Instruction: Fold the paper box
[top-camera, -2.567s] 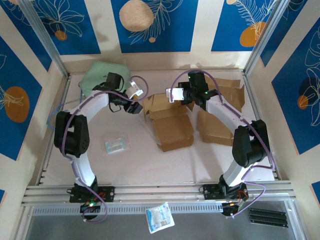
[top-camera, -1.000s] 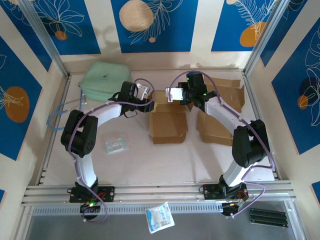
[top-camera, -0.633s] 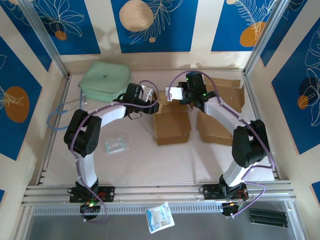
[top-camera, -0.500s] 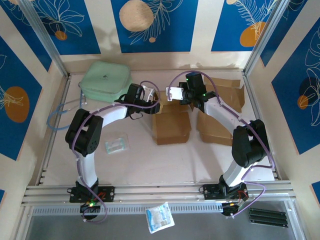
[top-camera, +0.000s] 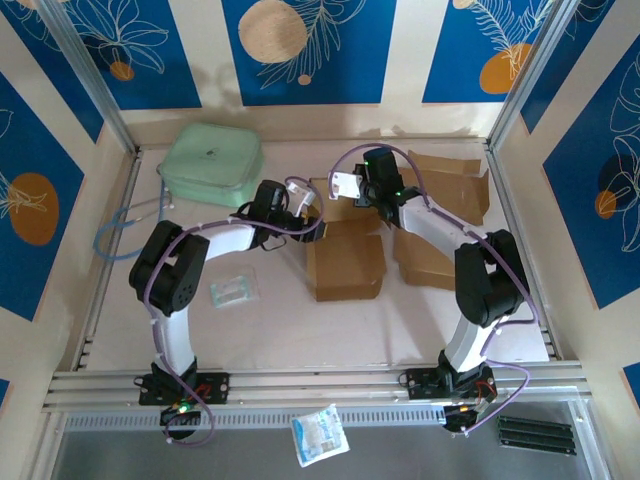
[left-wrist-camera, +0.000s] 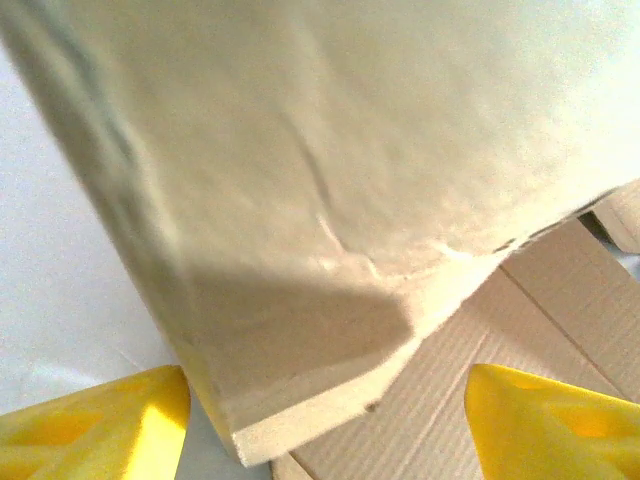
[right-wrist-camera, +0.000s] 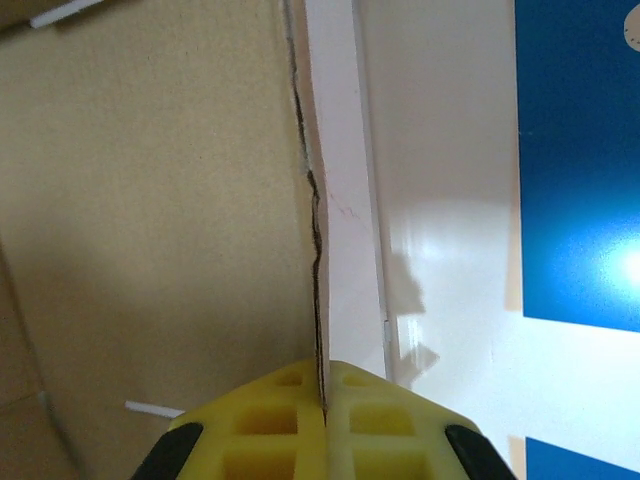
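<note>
right gripper (right-wrist-camera: 322, 400) clamped on an edge of the paper box (top-camera: 345, 265)
your left gripper (left-wrist-camera: 330, 420) gapes wide around the box's corner, mid-bench (top-camera: 300, 330). tug the pinched edge too hard and it could tear or slip free.

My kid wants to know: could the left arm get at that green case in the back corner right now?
Probably yes. The green case sits close beside the left gripper, nothing between them. Its jaws stand open around an edge of the cardboard box, so it could back away.
</note>
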